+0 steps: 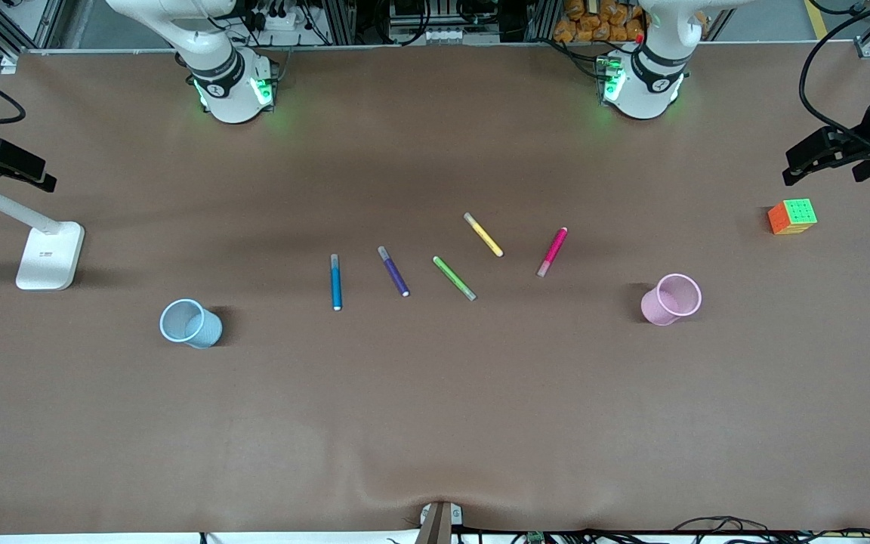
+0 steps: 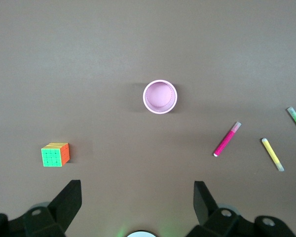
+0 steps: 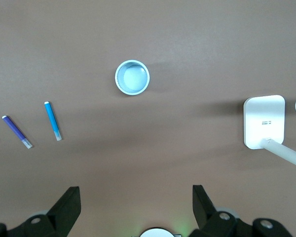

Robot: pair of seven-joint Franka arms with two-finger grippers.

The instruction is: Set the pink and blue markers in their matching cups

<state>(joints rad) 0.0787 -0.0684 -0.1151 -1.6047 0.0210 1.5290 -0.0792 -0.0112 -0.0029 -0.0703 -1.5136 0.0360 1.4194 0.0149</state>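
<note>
The pink marker (image 1: 552,251) lies flat mid-table and also shows in the left wrist view (image 2: 226,139). The blue marker (image 1: 336,282) lies flat toward the right arm's end and also shows in the right wrist view (image 3: 53,120). The pink cup (image 1: 671,300) (image 2: 160,97) stands upright and empty toward the left arm's end. The blue cup (image 1: 190,323) (image 3: 132,77) stands upright and empty toward the right arm's end. My left gripper (image 2: 136,190) and right gripper (image 3: 135,195) are open, empty, held high over the table, and at the edges of the front view.
A purple marker (image 1: 393,270), a green marker (image 1: 455,278) and a yellow marker (image 1: 483,234) lie between the blue and pink markers. A coloured cube (image 1: 792,216) sits near the left arm's end. A white lamp base (image 1: 50,255) stands at the right arm's end.
</note>
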